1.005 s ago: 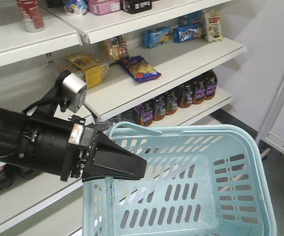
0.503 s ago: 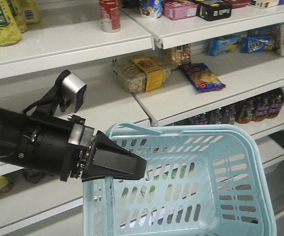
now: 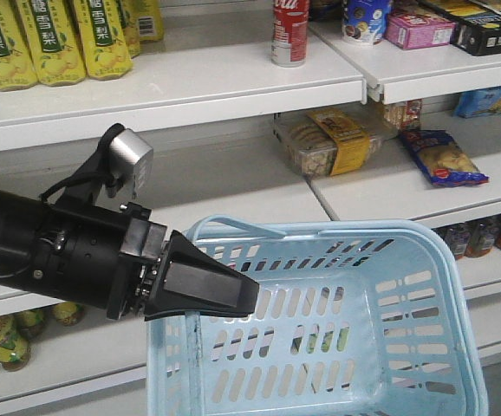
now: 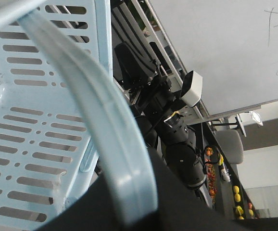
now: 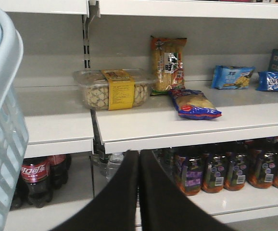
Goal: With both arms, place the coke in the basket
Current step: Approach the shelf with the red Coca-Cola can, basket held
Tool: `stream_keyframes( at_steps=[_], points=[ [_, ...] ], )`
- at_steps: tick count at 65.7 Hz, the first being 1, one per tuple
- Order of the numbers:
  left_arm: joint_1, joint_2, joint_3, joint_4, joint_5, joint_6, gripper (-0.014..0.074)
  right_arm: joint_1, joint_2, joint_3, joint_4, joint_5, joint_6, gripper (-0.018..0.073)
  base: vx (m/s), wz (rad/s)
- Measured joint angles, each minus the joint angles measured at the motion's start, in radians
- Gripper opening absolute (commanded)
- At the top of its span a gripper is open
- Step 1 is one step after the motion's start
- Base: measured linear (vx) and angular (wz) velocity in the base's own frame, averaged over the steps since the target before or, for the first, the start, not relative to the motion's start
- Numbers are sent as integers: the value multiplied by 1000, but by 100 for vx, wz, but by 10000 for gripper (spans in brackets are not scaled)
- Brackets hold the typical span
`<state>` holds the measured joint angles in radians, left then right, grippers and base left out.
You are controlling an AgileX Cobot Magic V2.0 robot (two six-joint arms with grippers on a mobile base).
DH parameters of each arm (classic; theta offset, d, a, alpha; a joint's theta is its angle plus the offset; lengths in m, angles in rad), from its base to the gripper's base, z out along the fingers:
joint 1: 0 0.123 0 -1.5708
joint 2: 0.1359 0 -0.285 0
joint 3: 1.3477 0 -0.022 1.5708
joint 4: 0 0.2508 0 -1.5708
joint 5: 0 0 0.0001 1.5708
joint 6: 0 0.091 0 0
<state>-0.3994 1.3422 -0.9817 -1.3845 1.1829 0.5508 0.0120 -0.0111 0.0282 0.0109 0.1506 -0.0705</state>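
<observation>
Front-facing view, nearest the lens: the black left arm [image 3: 51, 251] reaches in from the left with a grey camera box [image 3: 129, 165] on top. Its wedge-shaped left tool [image 3: 237, 299] sits at the near-left rim of the light blue basket [image 3: 406, 347]. In the left wrist view the basket's loop handle [image 4: 115, 144] runs straight down into that tool, which is clamped on it.

Over to the right wrist view: the right tool [image 5: 139, 187] sits low in frame, its fingers pressed together with nothing between them, and the basket rim is just to its left.

Behind the basket come the shelves. A clear biscuit tub with a yellow band [image 3: 333, 143] and a blue snack bag [image 3: 441, 160] lie on the middle shelf [image 3: 389, 186]. Farther up, the coke [image 3: 289, 33] stands upright near the right end of the upper shelf [image 3: 190, 87], well apart from the basket and both tools. Yellow drink bottles [image 3: 51, 39] line up to its left.
</observation>
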Motion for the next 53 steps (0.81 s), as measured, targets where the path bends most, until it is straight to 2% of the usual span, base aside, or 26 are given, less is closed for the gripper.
stream_keyframes(
  at_steps=[53],
  points=[
    [0, 0, 0, 0, 0, 0, -6, 0, 0, 0, 0, 0, 0, -10, 5, 20]
  ],
)
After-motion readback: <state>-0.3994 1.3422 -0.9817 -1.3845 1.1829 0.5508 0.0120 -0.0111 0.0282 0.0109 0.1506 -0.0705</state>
